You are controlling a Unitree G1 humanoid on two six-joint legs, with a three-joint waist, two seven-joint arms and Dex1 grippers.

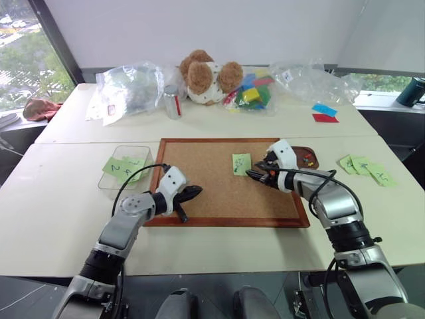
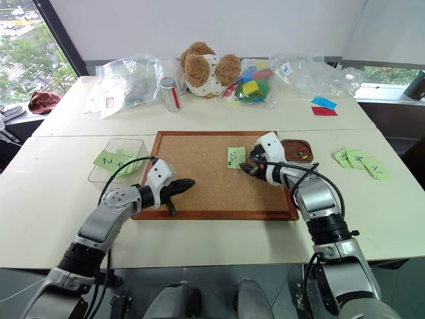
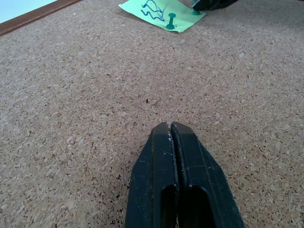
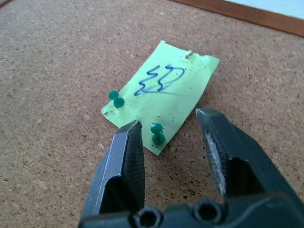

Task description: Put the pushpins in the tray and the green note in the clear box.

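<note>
Resting on the wood-framed corkboard (image 1: 226, 183), the light-green square note (image 4: 161, 92) is lying pinned by 2 green pushpins (image 4: 157, 133); right gripper (image 4: 168, 126), fingers apart, is straddling 1 and risking tearing paper; left gripper (image 3: 171, 130) is pressed together.

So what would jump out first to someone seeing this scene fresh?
Probably the right gripper, jaws apart around a green pushpin stuck in the green note on the corkboard. Next, the left gripper, shut and idle over the board's near left part. Behind, a teddy bear sits among clear bags on the far table.
</note>
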